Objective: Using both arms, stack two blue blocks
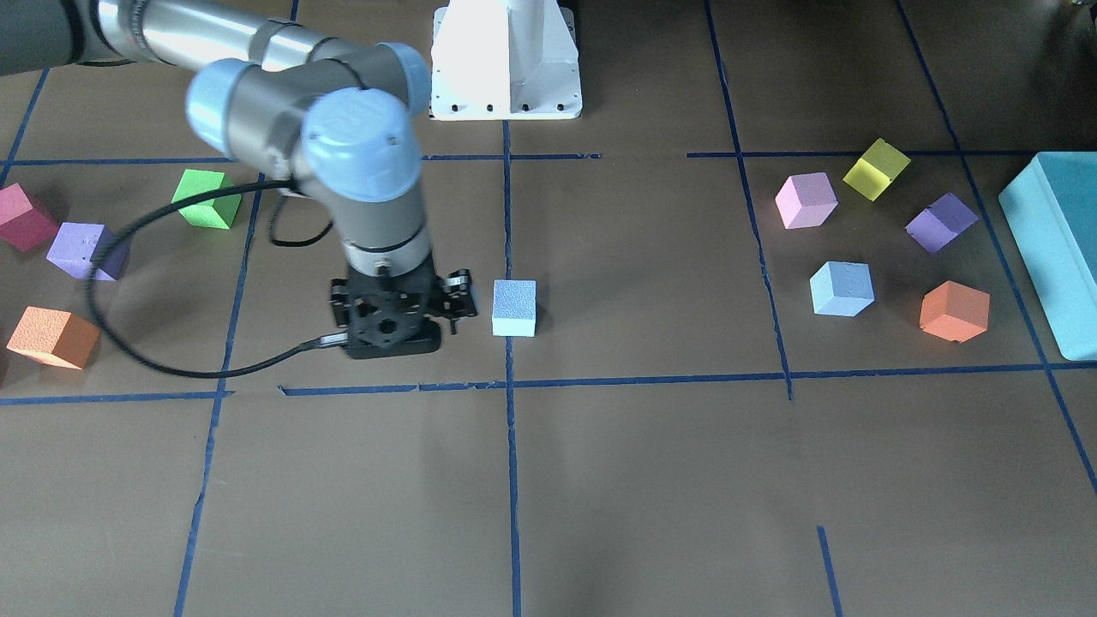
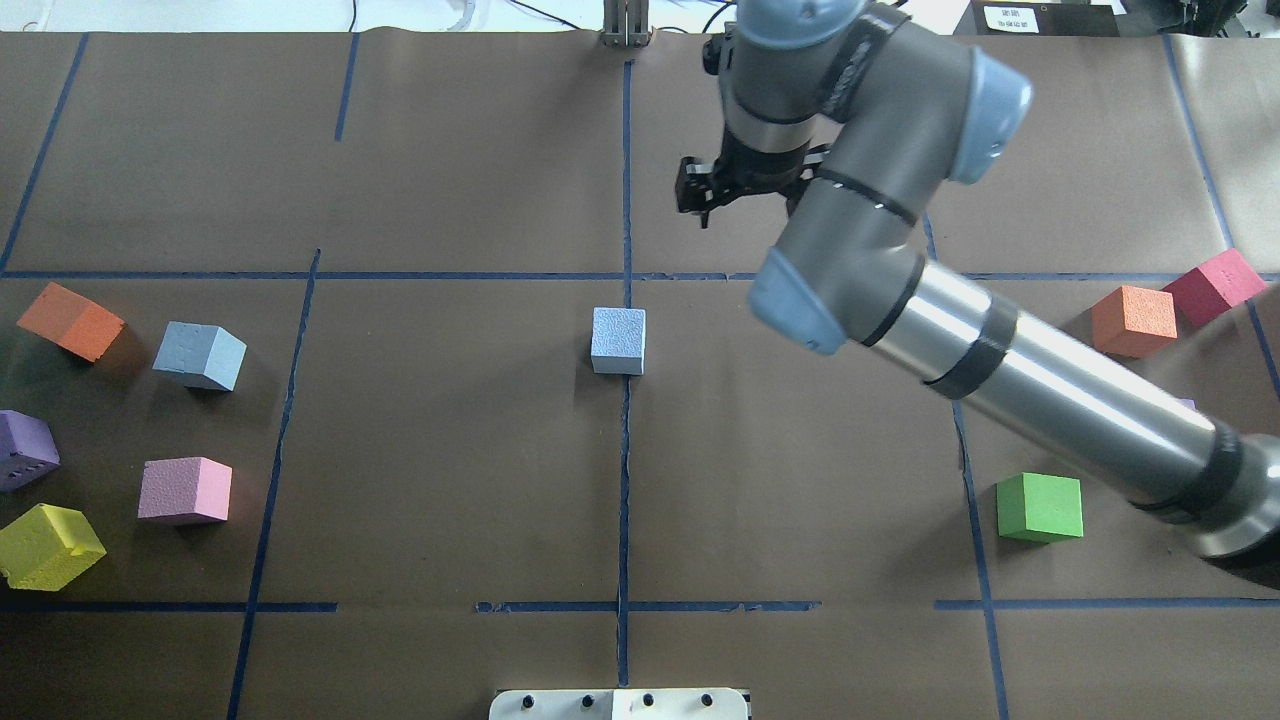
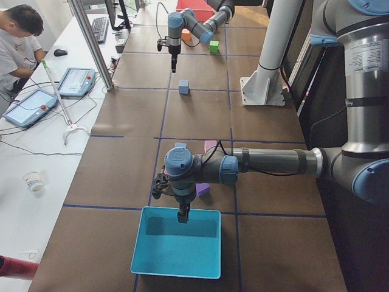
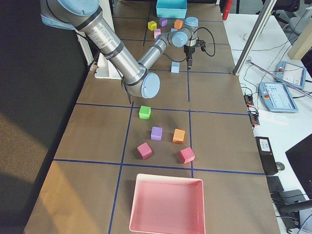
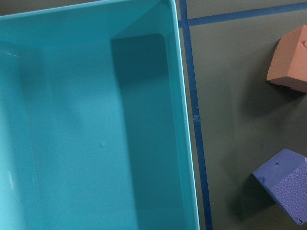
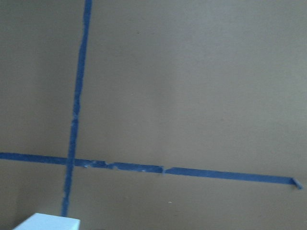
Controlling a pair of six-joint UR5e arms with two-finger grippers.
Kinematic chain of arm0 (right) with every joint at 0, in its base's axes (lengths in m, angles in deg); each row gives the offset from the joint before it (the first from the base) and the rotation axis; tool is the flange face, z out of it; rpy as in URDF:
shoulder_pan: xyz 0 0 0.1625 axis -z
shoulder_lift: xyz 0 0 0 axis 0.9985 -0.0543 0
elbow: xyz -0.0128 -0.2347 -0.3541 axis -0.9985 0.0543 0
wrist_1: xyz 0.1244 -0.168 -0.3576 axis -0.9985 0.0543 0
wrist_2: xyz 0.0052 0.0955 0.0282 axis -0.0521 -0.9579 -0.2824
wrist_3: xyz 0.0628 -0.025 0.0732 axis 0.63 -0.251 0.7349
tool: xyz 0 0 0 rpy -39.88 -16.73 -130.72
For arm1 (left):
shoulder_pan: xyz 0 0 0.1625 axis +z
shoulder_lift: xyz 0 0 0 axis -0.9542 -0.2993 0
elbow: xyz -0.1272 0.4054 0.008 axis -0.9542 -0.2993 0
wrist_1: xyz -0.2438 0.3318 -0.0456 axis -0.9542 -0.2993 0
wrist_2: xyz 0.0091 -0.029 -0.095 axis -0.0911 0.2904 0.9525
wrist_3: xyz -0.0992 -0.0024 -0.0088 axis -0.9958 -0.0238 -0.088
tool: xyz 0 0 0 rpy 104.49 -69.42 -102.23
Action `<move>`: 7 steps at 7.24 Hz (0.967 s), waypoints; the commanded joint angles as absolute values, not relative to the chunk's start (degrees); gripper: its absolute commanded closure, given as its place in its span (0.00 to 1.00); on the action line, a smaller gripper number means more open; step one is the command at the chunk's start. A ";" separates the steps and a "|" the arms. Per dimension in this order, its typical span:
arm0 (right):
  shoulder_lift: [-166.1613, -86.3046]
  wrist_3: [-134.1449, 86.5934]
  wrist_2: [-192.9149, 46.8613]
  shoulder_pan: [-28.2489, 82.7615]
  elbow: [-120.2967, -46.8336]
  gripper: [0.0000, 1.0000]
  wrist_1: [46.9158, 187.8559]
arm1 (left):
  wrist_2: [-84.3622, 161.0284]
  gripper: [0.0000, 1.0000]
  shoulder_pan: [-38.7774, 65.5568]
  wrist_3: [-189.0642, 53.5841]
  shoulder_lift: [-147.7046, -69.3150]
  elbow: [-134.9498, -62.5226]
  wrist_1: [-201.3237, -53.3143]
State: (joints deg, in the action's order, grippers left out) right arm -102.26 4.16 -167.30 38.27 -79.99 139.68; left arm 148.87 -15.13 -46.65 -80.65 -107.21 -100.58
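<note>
One blue block (image 1: 514, 308) (image 2: 618, 340) stands alone on the centre tape line, and its corner shows in the right wrist view (image 6: 48, 223). The second blue block (image 1: 842, 288) (image 2: 199, 355) lies among the cubes on my left side. My right gripper (image 1: 398, 330) (image 2: 755, 195) hangs over bare table beside the centre block, apart from it, with its fingers spread and empty. My left gripper (image 3: 182, 216) hangs over the teal box (image 3: 176, 246) (image 5: 96, 120). It shows only in the exterior left view, so I cannot tell whether it is open or shut.
Pink (image 1: 806, 200), yellow (image 1: 876, 169), purple (image 1: 941, 222) and orange (image 1: 954, 310) cubes lie around the second blue block. Green (image 2: 1040, 507), orange (image 2: 1133, 320) and red (image 2: 1212, 285) cubes lie on my right side. A pink tray (image 4: 165, 204) stands at the right end. The white pedestal (image 1: 506, 60) stands at my base.
</note>
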 commanded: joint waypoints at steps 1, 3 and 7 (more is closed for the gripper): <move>-121.54 -22.67 -178.19 21.57 -92.82 0.00 142.15 | 148.55 0.00 -15.13 -46.77 -82.41 -109.54 -102.69; -139.48 -41.77 -182.96 11.44 -100.57 0.00 141.54 | 148.90 0.00 -15.04 -46.77 -82.85 -110.51 -104.02; -162.65 -68.02 -184.13 -7.47 -101.14 0.00 141.45 | 154.60 0.00 -14.17 -57.82 -86.45 -111.29 -106.48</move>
State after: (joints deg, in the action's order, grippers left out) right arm -156.89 -62.22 -184.27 -2.26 -101.34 141.48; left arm 152.26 -14.69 -53.56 -85.68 -110.62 -105.50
